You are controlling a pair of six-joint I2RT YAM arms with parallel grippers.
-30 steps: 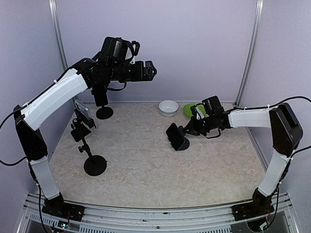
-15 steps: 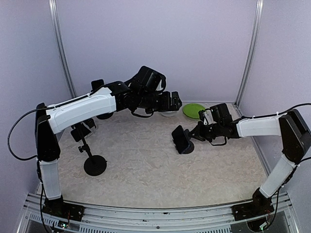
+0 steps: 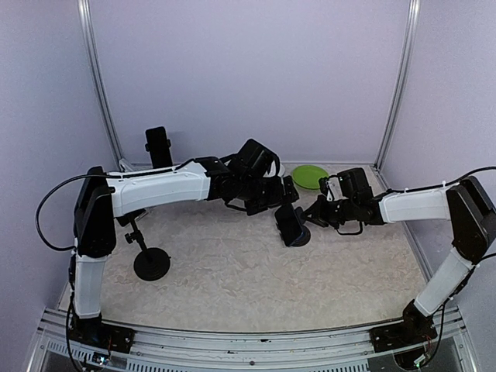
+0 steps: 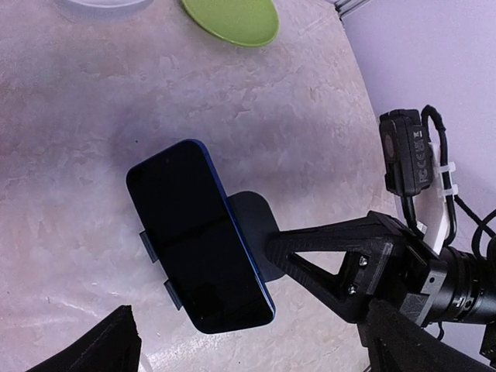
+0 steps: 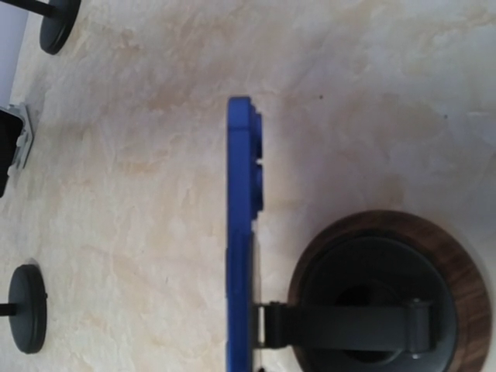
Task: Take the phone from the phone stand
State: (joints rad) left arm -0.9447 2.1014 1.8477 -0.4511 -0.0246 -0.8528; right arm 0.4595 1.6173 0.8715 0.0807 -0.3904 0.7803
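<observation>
The phone (image 3: 288, 224), dark-screened with a blue edge, sits tilted in the phone stand (image 3: 301, 235) at mid-table. In the left wrist view the phone (image 4: 198, 236) is held by two side clips of the stand (image 4: 151, 246). My left gripper (image 3: 284, 198) hovers open just above and behind the phone, and its fingertips (image 4: 116, 345) are near the phone without touching it. My right gripper (image 3: 311, 215) is shut, its pointed tip (image 4: 277, 245) against the back of the stand. The right wrist view shows the phone (image 5: 241, 232) edge-on beside the stand's round base (image 5: 457, 271).
A green plate (image 3: 310, 176) lies at the back right, with a white bowl (image 4: 101, 5) to its left. Two other stands are on the left, one with a round base (image 3: 151, 263) and a tall one carrying a phone (image 3: 158, 146). Cage posts frame the table.
My left arm has swung down from high at the back left to just over the phone, gripper open throughout. The right gripper and the stand have shifted slightly right.
</observation>
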